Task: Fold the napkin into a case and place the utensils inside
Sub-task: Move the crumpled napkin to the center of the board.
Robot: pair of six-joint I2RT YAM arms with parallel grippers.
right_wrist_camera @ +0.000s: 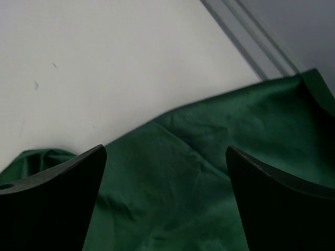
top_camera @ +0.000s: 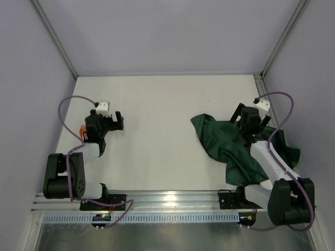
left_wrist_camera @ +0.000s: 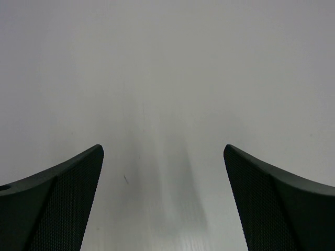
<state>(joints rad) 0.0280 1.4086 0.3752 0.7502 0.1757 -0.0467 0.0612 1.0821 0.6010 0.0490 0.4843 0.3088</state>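
Napkin [top_camera: 235, 144] lies crumpled at three o'clock under the right pincer [top_camera: 250, 116], which is spread and empty. The left pincer [top_camera: 116, 121] is likewise released, low over the surface [top_camera: 157, 104]. Only the overhead view shows orange utensils [top_camera: 82, 132] at nine o'clock.

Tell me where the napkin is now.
In the top view, the napkin lies crumpled on the right side of the table, partly beneath the right arm.

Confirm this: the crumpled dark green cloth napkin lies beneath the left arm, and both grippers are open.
Wrong arm. The top external view shows the crumpled dark green cloth napkin lying beneath the right arm, not the left. Both the left gripper and right gripper are open, as stated.
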